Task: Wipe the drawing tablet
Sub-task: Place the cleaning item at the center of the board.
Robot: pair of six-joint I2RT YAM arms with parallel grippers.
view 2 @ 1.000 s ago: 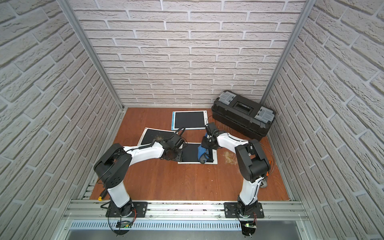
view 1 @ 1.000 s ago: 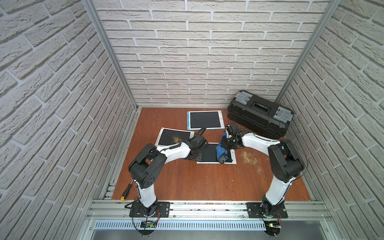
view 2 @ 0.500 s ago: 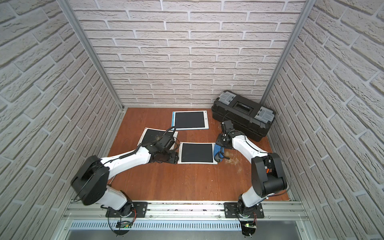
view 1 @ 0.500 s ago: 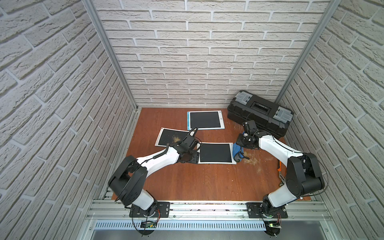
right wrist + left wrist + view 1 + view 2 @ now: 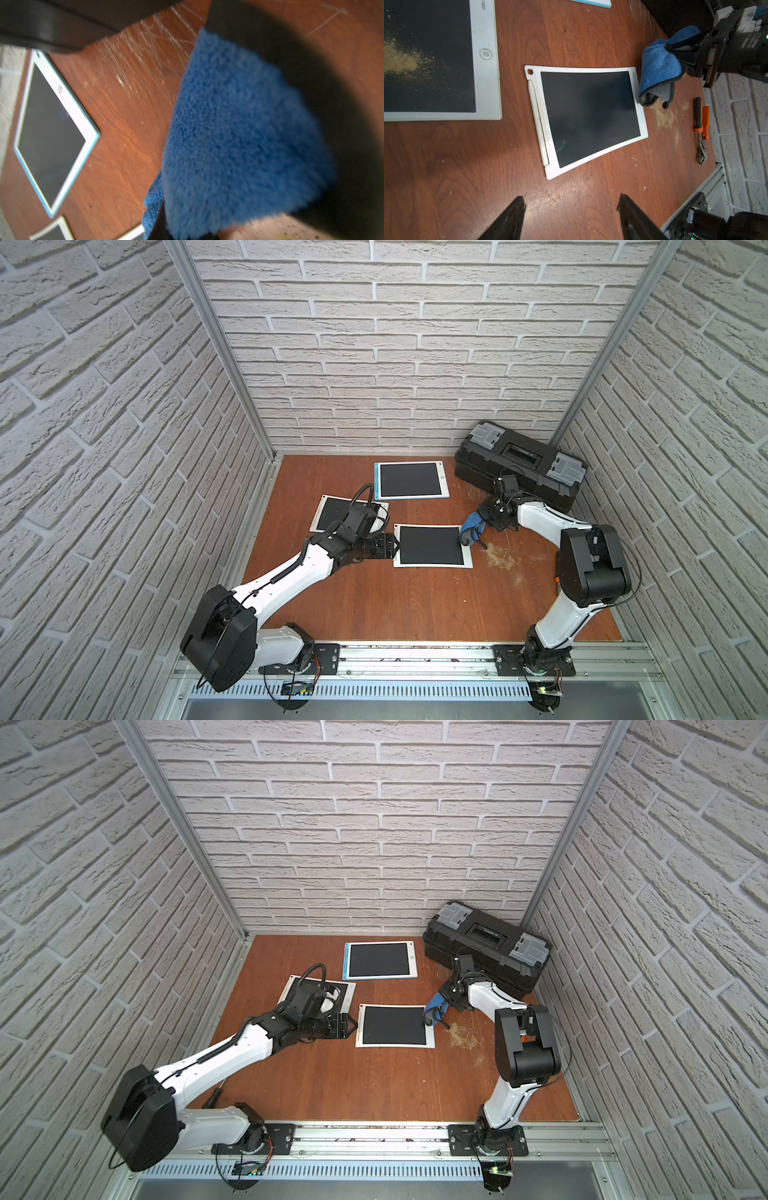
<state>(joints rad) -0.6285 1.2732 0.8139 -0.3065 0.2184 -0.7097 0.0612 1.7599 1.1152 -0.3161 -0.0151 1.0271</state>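
While the blue cloth [image 5: 469,526] is clamped in the right pincer [image 5: 485,521] at a corner of the drawing tablet [image 5: 432,546] lying on the tabletop [image 5: 415,605], and the left pincer [image 5: 392,546] is spread apart, adjacent sawdust [image 5: 500,556] could be dragged onto it.

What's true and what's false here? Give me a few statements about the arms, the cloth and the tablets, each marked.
1. The right gripper holds a blue cloth. True.
2. The left gripper clamps the middle tablet. False: it is open and empty, beside that tablet's edge.
3. Four tablets lie on the table. False: three, counting a dusty tablet and a blue-edged tablet.
4. Some sawdust lies on the table beside the middle tablet. True.
5. The toolbox stands open. False: its lid is shut.
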